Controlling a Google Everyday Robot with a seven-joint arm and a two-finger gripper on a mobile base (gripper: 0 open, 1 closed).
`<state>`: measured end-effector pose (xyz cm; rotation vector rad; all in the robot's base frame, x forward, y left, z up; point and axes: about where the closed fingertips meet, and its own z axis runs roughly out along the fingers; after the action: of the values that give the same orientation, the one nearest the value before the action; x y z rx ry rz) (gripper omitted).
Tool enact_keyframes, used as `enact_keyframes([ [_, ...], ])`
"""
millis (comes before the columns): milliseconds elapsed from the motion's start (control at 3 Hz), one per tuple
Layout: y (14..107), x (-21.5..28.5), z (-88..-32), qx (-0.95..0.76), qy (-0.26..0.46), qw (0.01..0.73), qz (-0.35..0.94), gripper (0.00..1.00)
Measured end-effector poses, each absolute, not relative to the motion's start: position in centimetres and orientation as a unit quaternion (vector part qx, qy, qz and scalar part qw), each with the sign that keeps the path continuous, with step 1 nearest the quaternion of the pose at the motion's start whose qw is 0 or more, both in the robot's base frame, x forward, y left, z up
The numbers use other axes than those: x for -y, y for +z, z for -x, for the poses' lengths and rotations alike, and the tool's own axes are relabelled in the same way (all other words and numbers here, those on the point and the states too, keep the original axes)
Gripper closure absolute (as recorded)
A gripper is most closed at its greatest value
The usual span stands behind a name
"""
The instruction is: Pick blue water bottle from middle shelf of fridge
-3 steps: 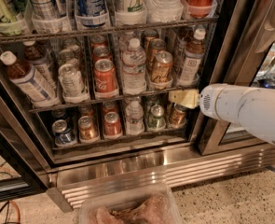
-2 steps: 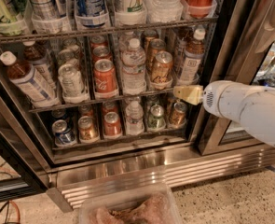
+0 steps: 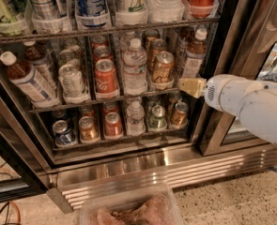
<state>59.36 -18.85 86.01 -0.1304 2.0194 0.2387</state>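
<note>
The fridge (image 3: 222,64) stands open in front of me. On its middle shelf (image 3: 128,97), a bottle (image 3: 193,56) with a white cap, amber neck and pale label stands in the right-most lane. A similar bottle (image 3: 27,78) leans in the left-most lane. My gripper (image 3: 192,87), a tan tip on a white arm, reaches in from the right. It is just below and in front of the right bottle, at the shelf's front rail. It holds nothing that I can see.
A clear ribbed water bottle (image 3: 134,67) stands mid-shelf among red (image 3: 105,76), silver (image 3: 72,81) and gold (image 3: 162,67) cans. More cans fill the lower shelf (image 3: 128,137). A steel grille (image 3: 185,165) runs below. A plastic tub (image 3: 128,210) sits at the bottom.
The gripper has moved a little to the right and up, closer to the base of the right-hand bottle. The bottles and cans have not moved.
</note>
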Motion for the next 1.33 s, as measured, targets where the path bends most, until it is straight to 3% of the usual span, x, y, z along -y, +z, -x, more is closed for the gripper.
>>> enact_keyframes([
  [667,86.0,16.3,-61.9,-0.842,0.107,0.523,0.08,0.32],
  [1333,86.7,17.0,-63.2,-0.838,0.097,0.531,0.084,0.34],
])
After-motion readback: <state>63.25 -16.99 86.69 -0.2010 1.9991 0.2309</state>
